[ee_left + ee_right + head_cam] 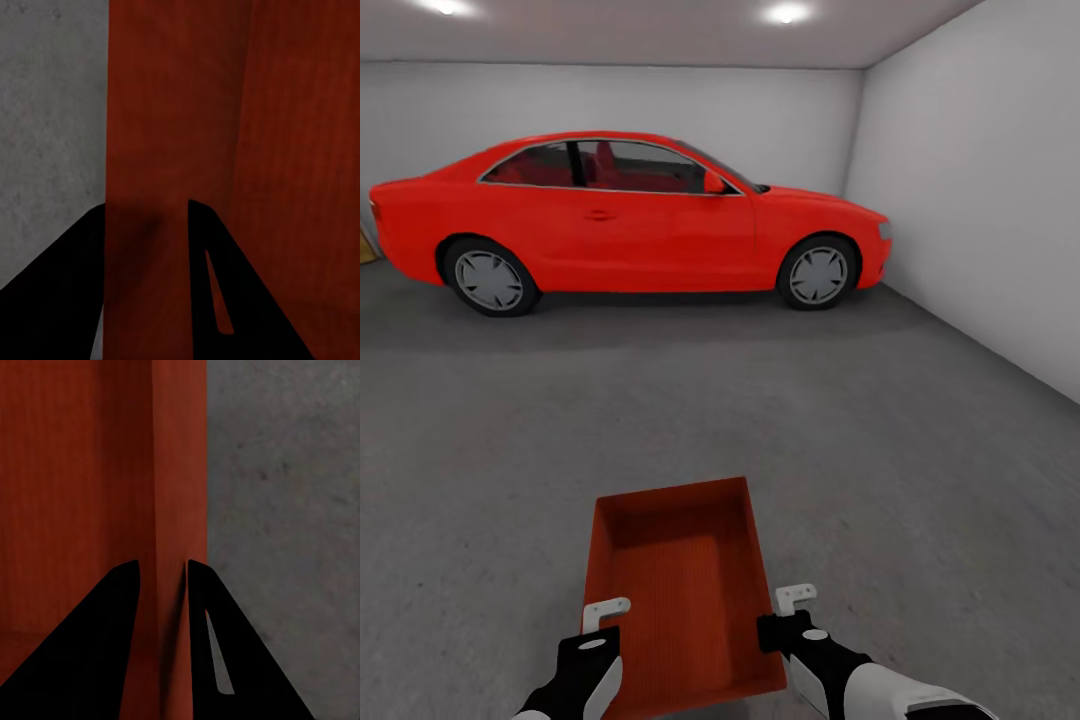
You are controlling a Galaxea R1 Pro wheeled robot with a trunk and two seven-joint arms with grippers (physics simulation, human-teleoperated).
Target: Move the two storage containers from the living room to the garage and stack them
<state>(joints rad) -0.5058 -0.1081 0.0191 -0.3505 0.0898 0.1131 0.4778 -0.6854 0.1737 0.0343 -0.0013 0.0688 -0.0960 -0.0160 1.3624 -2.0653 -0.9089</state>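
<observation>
Here the storage container [680,590] runs lengthwise away from the robot, left gripper [146,225] and right gripper [161,577] each clamping a long wall

Two arms, alike in build. Glossy white shells on the forearms, black at the wrists, a small pale oval cap on each black wrist block. Left pincer [603,611] and right pincer [796,597] tipped with flat pale-grey angular fingers. Seen from the wrist cameras, fingers [225,277] as black tapering wedges, one with a narrow slot cut through. No cables or markings visible.
</observation>
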